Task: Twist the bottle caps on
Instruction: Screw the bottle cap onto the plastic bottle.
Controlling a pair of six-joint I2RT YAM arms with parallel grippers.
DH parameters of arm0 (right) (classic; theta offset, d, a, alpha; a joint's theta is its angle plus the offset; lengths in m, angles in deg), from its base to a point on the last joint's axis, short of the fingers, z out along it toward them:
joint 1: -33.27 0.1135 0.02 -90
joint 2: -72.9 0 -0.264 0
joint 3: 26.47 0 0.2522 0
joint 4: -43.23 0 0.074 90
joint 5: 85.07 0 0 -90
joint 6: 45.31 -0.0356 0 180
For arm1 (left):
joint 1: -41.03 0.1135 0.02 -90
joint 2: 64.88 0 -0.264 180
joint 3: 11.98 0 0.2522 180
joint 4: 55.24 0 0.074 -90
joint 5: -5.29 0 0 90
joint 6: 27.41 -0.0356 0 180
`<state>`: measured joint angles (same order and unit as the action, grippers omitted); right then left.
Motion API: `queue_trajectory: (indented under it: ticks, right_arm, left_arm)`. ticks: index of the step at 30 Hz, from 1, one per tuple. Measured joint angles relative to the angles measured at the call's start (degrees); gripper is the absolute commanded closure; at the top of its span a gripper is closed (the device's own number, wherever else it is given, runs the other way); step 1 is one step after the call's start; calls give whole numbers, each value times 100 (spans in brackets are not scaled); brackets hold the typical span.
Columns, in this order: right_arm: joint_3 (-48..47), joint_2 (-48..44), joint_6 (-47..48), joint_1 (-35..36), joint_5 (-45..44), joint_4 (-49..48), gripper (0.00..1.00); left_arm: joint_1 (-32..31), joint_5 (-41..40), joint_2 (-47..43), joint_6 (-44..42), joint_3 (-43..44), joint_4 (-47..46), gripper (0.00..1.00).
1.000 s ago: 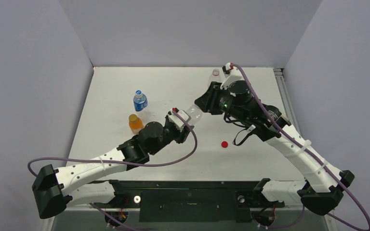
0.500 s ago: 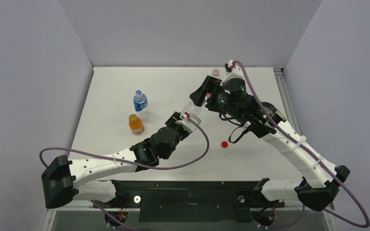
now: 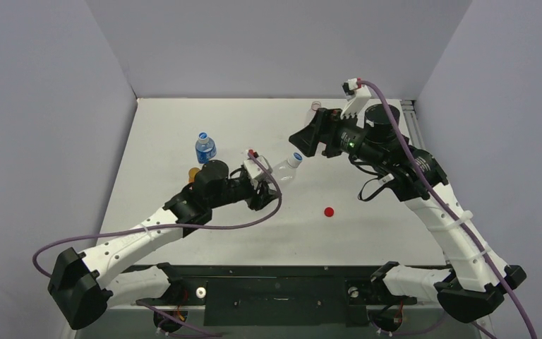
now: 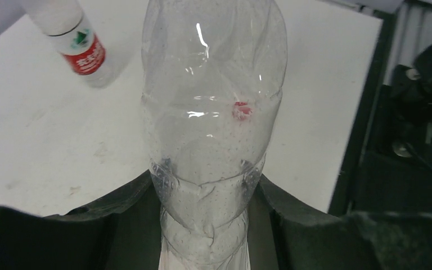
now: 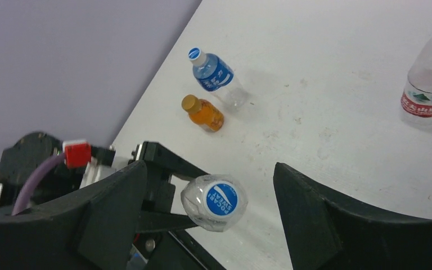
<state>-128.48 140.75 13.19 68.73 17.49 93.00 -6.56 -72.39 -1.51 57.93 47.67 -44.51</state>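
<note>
Right wrist view shows the blue-and-white cap seated on the clear bottle, which the left gripper clamps tilted above the table. The right gripper has let go and backed off, jaws spread. That cap is still being screwed on, and the red cap lies loose.

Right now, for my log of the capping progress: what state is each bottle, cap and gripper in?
clear bottle: cap still being screwed on, tilted, held off the table
blue-label bottle: capped, upright
orange bottle: capped, upright
red-label bottle: uncapped, upright
red cap: loose on the table
left gripper: shut on the clear bottle
right gripper: open
</note>
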Motion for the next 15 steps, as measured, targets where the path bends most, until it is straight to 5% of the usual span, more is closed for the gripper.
queue_trajectory:
  ticks: [7,15]
  right_arm:
    - [439,-317,610,-61,1390,-4,30]
    - [741,-337,798,-17,2173,-74,44]
  left_arm:
    - [706,2452,-214,1154,-249,-468,100]
    - [793,3499,-256,1886,-505,-1023,100]
